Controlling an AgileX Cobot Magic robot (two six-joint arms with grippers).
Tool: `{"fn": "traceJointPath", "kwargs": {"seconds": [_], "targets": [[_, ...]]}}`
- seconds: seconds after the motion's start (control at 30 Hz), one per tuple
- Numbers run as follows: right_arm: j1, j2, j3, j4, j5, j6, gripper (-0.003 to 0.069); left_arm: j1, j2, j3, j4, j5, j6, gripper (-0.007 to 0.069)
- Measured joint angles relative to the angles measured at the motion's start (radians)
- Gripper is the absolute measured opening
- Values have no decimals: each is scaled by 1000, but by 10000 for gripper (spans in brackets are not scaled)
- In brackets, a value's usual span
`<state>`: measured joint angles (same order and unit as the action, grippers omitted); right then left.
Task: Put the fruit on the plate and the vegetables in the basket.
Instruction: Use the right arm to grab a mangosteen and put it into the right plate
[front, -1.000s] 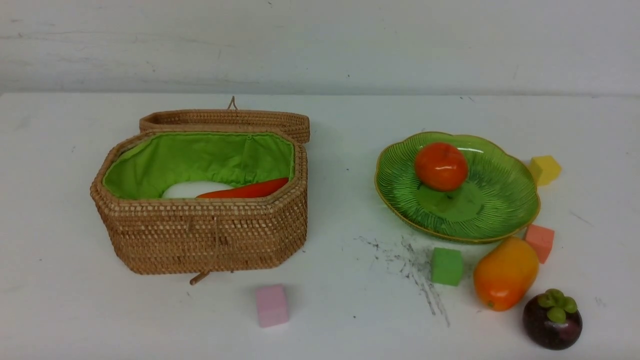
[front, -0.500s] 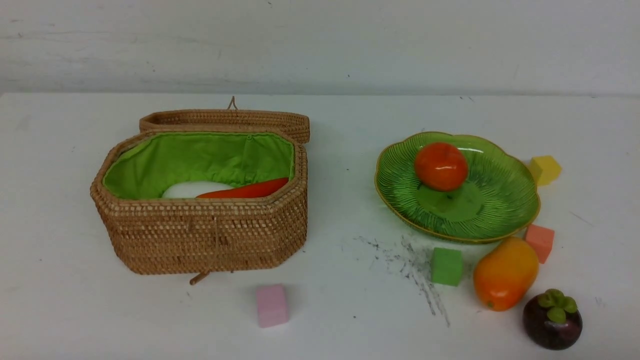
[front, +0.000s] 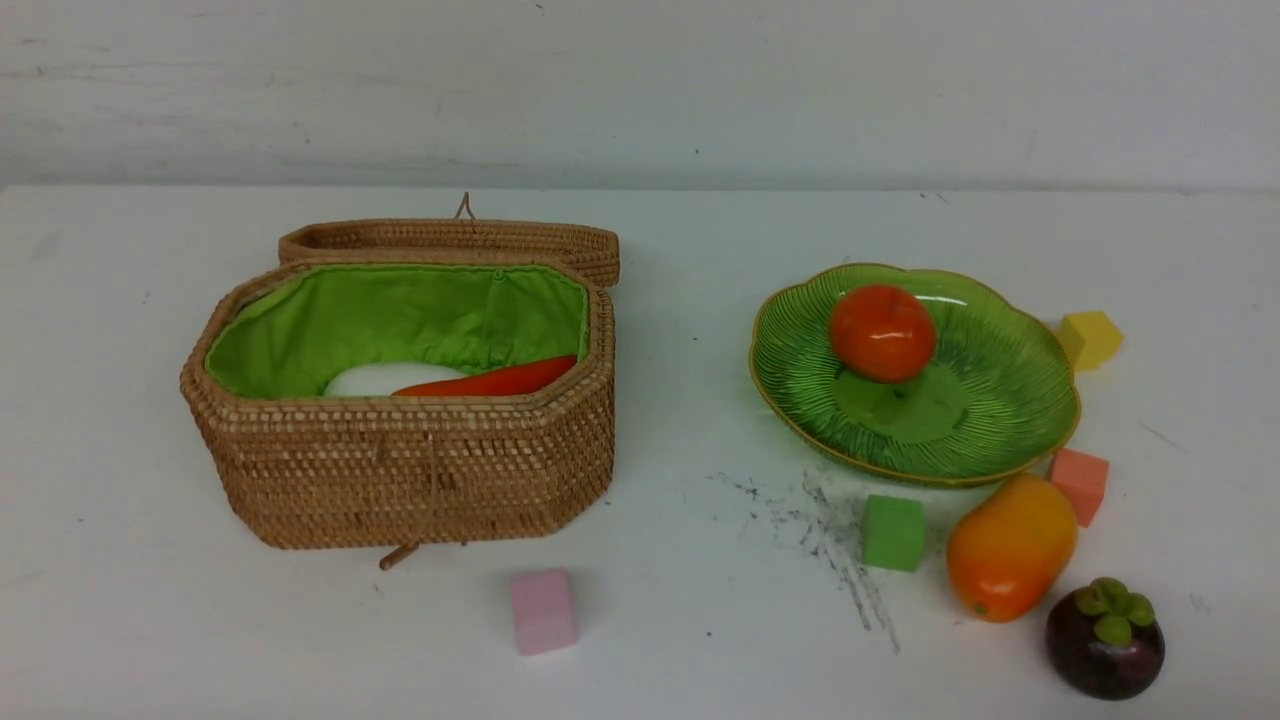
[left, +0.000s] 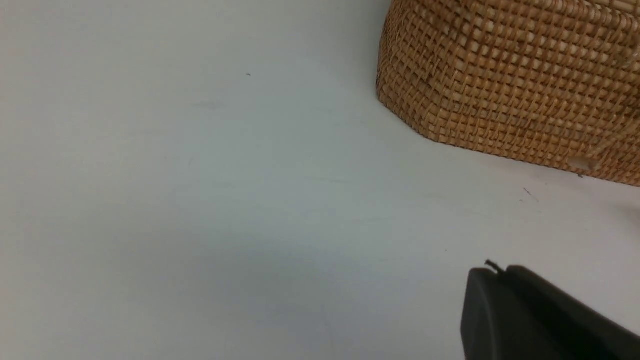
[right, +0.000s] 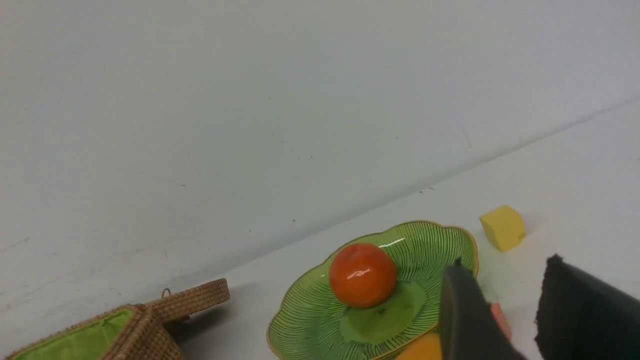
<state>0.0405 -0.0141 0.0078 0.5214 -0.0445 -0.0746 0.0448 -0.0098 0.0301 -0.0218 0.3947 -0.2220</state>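
Front view: a large tan woven wicker basket (front: 400, 470) with bright green fabric lining stands on the left of the white tabletop (front: 120, 620). Its hinged wicker lid (front: 450, 240) is swung back behind it. Inside lie a long white radish (front: 380, 379) and a long orange-red carrot-like piece (front: 500, 381), side by side, only their upper surfaces showing over the near wall.

Well apart to the right sits the wide ribbed green glass plate (front: 1010, 420) with a scalloped gold rim. A round orange-red persimmon (front: 882, 333) rests on it, toward its far side. An orange-yellow mango (front: 1010, 547) lies on the tabletop just beside the plate's near edge. A dark purple mangosteen (front: 1104, 638) with a green cap sits just beside the mango, nearer the robot.

Small foam cubes are scattered about. A green cube (front: 893, 533) lies between the mango and some dark scuff marks (front: 830, 540), and a salmon cube (front: 1080, 483) sits close against the plate's rim. A yellow cube (front: 1090, 340) is off the plate's right side, and a pink cube (front: 543, 610) is near the basket's front.

In the left wrist view the left pincer (left: 497, 271) hangs over bare tabletop near a corner of the basket, its dark fingers pressed together with nothing between them. In the right wrist view the right pincer (right: 505, 265) has its jaws partly parted and empty, with the plate, persimmon and yellow cube beyond.
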Motion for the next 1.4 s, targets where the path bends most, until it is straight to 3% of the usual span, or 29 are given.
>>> {"fn": "traceJointPath", "kwargs": {"seconds": [0.13,0.3,0.5,0.63,1.0,1.17,1.27,1.4], "targets": [[0,0,-81,-1,25,1,242,0,0,0,0,0,0,4],[0,138,-361,8,128,2,242,0,0,0,0,0,0,4],[0,472,-820,-31,561,2,242,0,0,0,0,0,0,4],[0,674,-992,-104,793,0,242,0,0,0,0,0,0,4],[2,1019,-952,-97,910,53,244,0,0,0,0,0,0,5],[2,1092,-908,-111,920,155,277,0,0,0,0,0,0,5],[2,1126,-854,-163,931,209,341,0,0,0,0,0,0,5],[2,1205,-757,-226,853,275,534,0,0,0,0,0,0,5]]}}
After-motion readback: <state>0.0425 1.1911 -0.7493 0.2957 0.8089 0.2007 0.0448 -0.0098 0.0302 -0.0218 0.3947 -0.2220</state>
